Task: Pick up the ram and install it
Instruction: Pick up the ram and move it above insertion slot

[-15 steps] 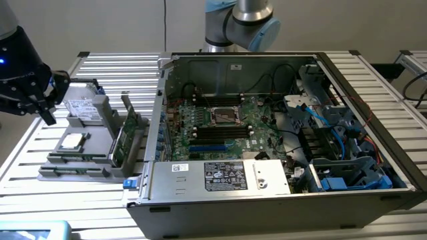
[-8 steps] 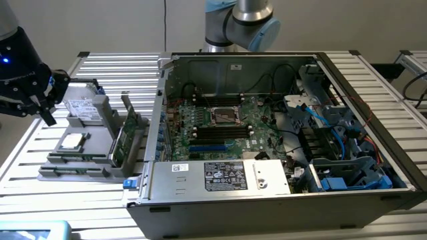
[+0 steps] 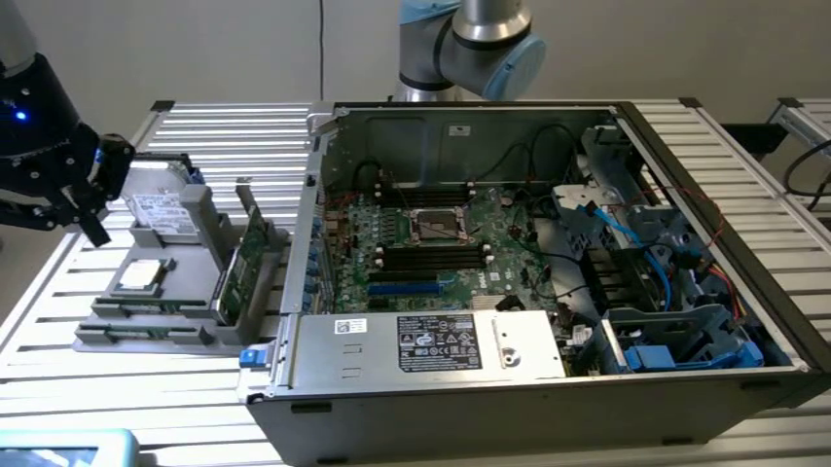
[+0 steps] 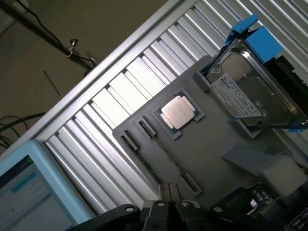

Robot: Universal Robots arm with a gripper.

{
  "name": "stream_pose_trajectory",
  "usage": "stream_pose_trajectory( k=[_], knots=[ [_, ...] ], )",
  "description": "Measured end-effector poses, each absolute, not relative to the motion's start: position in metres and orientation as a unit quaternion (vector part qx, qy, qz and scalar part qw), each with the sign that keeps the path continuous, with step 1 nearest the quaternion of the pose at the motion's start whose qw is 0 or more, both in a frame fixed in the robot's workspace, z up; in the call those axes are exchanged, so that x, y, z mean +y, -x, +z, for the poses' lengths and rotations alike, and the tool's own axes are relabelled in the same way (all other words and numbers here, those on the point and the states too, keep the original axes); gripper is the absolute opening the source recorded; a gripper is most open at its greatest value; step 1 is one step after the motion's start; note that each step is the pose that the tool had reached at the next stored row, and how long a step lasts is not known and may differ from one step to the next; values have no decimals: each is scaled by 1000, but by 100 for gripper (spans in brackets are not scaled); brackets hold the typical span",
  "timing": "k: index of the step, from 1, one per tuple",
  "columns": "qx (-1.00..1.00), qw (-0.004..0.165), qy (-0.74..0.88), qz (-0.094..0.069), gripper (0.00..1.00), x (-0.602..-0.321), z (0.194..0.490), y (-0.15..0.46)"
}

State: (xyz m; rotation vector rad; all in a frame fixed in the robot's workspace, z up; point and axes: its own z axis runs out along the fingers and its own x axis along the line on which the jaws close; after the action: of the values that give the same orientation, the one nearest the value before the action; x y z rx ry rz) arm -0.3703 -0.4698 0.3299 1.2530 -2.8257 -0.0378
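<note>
The gripper point(image 3: 93, 229), matt black and angular, hangs at the exterior view's left above a grey moulded plastic holder point(image 3: 156, 336), its fingers pressed together with nothing between them. The ram point(image 4: 166, 156) stands on edge in a long narrow slot of that holder, a thin dark strip between two small end clips; the fingertips hang near one end of it, and whether they touch it I cannot tell. Just beside the ram lies a square CPU point(image 4: 180, 111) with a dull silver metal lid, and further along sits a hard drive point(image 4: 245, 91), brushed metal with a white label, in a bright blue bracket. The holder rests on a table point(image 3: 53, 370) of ribbed, shiny aluminium slats. The exterior view takes in a green expansion card point(image 3: 247, 263) standing upright at the holder's edge and the open grey steel computer case point(image 3: 389, 399) with its green motherboard point(image 3: 520, 233). The wrist view adds a pale blue-framed screen point(image 4: 24, 192) inside the table's edge
</note>
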Motion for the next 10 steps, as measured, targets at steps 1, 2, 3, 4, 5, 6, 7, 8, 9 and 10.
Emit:
stream_pose_trajectory(
  k=[1,2,3,4,5,6,7,8,9,10],
  knots=[
    [-910,25,-413,-12,11,-470,330,370],
    [-906,25,-422,-12,11,-470,330,370],
    [-902,26,-430,-12,11,-470,330,370],
    [-899,26,-438,-11,11,-470,329,370],
    [-894,26,-446,-11,11,-470,329,370],
    [-890,26,-454,-11,11,-470,329,370],
    [-886,26,-462,-11,11,-470,329,370],
    [-882,26,-470,-10,11,-470,329,370],
    [-878,26,-478,-10,11,-470,329,370],
    [-873,26,-486,-10,11,-470,329,370]
  ],
)
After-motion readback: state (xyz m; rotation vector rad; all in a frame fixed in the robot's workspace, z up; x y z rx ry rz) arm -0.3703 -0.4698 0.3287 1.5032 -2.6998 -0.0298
